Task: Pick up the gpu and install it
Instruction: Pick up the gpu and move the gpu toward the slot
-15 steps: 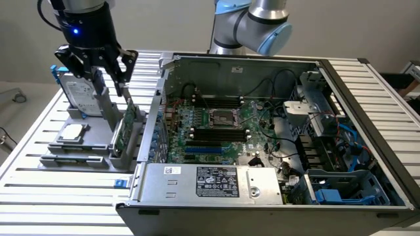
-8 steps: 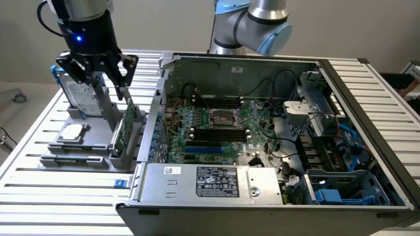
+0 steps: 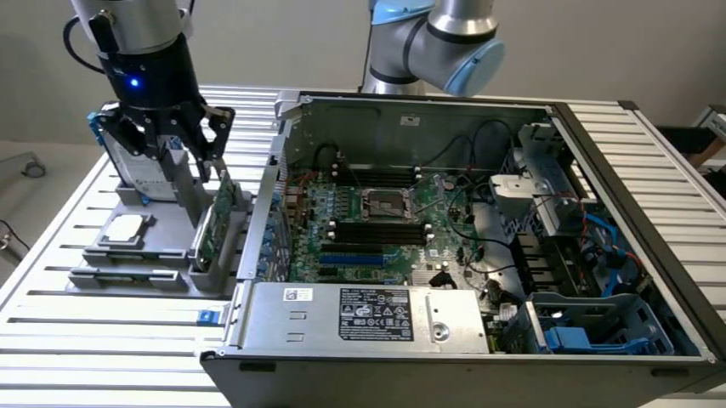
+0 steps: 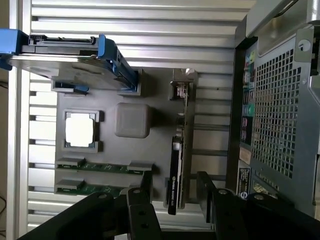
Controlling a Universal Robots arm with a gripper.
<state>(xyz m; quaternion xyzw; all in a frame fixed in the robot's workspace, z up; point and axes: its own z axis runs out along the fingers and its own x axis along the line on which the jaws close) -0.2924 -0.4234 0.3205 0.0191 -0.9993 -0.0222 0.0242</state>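
Observation:
The gpu (image 3: pixel 216 223) stands on edge in the grey parts holder (image 3: pixel 136 263) at the exterior view's left, green board facing right, just outside the open computer case (image 3: pixel 454 110). In the wrist view the gpu (image 4: pixel 178 160) is edge-on, with its black shroud on one side and its silver bracket at the far end. My gripper (image 3: pixel 182 157) hangs directly over the card, open. The gripper (image 4: pixel 175 197) has one finger on either side of the card's near end, with a gap on both sides. Nothing is held.
In the same holder stand a silver hard drive in a blue frame (image 4: pixel 70 60), a square processor chip (image 4: pixel 80 129) and two memory sticks (image 4: pixel 100 166). The case's perforated wall (image 4: pixel 280 100) is close beside the card. A second arm (image 3: pixel 437 42) stands behind the case.

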